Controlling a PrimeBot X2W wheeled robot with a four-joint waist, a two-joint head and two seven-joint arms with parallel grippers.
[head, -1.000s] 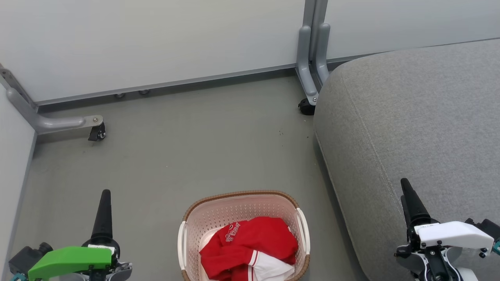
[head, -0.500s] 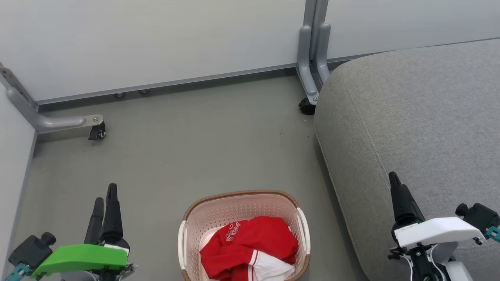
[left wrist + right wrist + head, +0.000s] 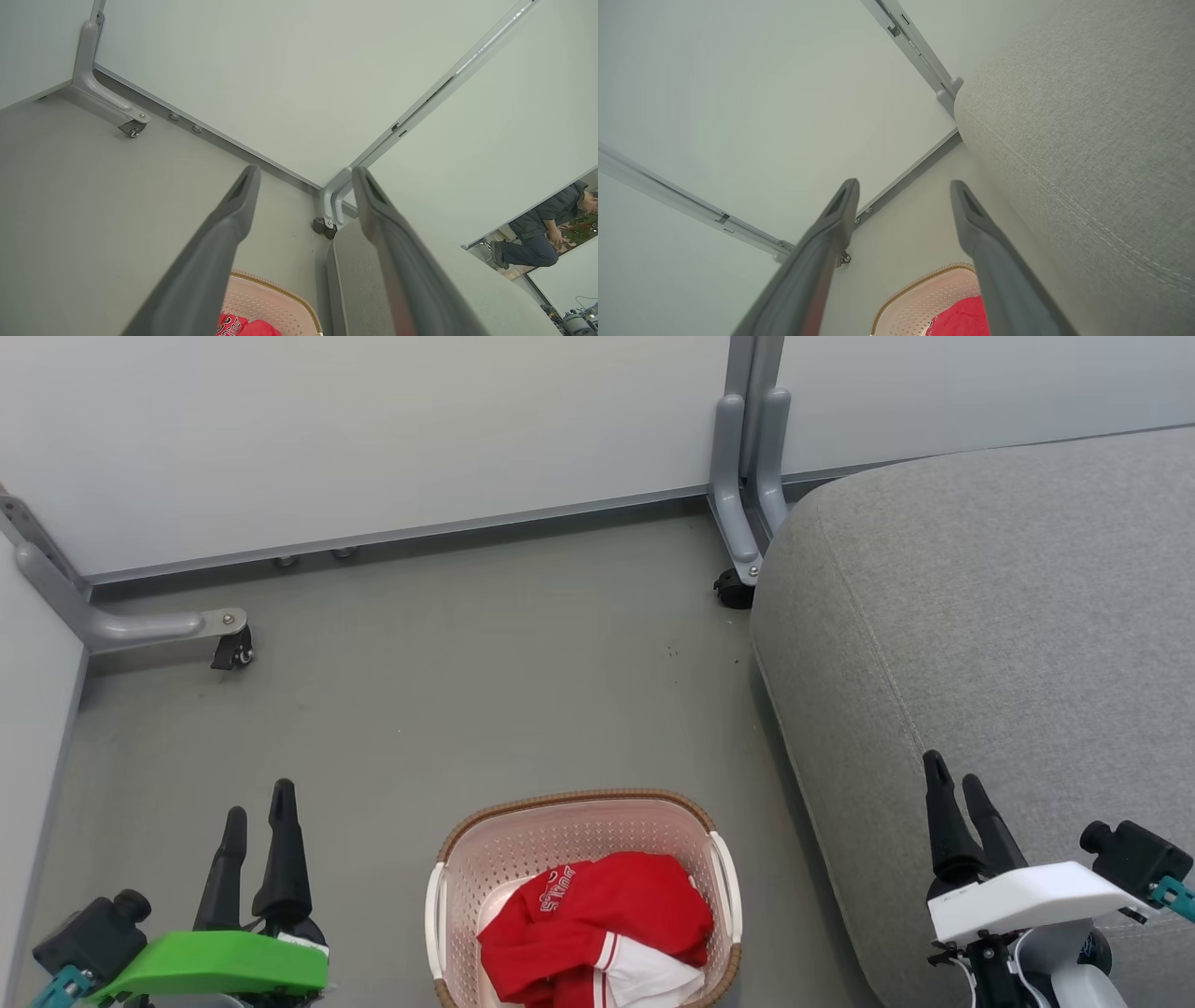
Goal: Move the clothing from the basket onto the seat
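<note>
- Grey floor (image 3: 420,709) runs up to pale partition walls (image 3: 373,429). The basket (image 3: 579,797) stands on it, and the seat (image 3: 1008,616) rises just right of the basket.
- The clothing (image 3: 607,915) lies bunched inside the basket, with none on the seat yet.
- The left gripper (image 3: 260,800) hangs left of the basket and the right gripper (image 3: 950,770) right of it. Both have their jaws parted and hold nothing.
- Risk: thin cloth may catch on the basket's rim and drag the basket, or a shallow pinch may lift only one piece.
- Count: one basket, one seat, two grippers, and one red-and-white heap whose separate pieces I cannot tell.
</note>
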